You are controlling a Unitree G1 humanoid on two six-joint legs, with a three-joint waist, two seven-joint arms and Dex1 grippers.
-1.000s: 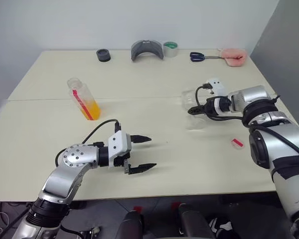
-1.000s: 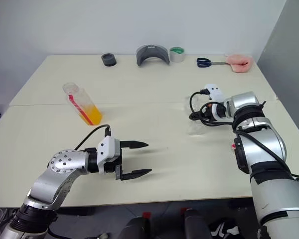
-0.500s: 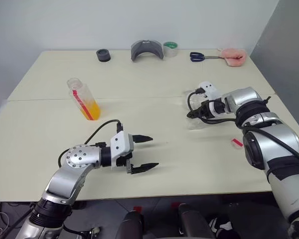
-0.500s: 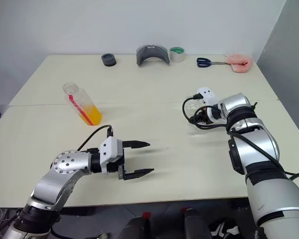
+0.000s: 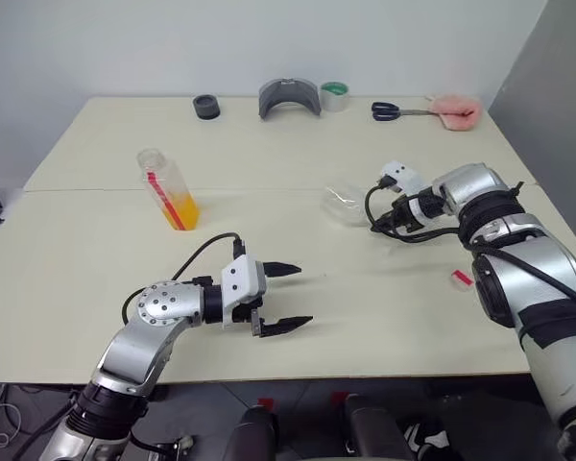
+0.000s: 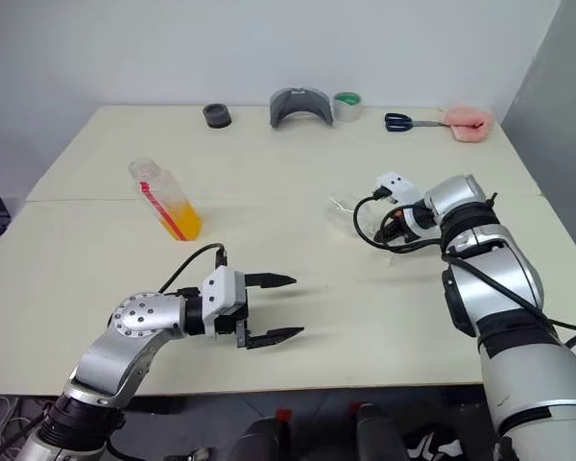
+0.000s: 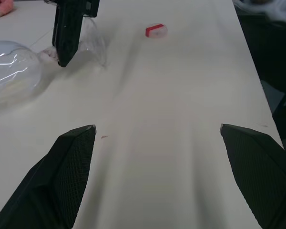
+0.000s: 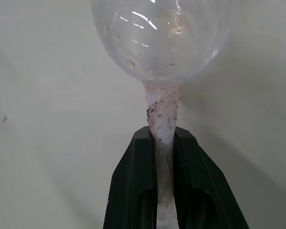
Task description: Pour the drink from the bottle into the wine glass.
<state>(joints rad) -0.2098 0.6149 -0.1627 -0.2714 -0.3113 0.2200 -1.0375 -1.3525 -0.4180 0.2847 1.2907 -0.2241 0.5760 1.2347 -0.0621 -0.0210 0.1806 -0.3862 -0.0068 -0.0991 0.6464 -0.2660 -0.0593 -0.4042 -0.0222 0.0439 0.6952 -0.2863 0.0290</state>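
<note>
I see right gripper pinching wine glass stem, glass tipped sideways, bowl pointing toward bottle; left gripper spread.

The right gripper pinches the stem of the wine glass above the pale tabletop.

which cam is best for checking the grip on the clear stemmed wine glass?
Right wrist view: the right hand is shut on the clear stemmed wine glass, with both black fingers on its stem. The head views show the glass tipped and small beside that hand. The left wrist view shows its bowl and foot.
</note>
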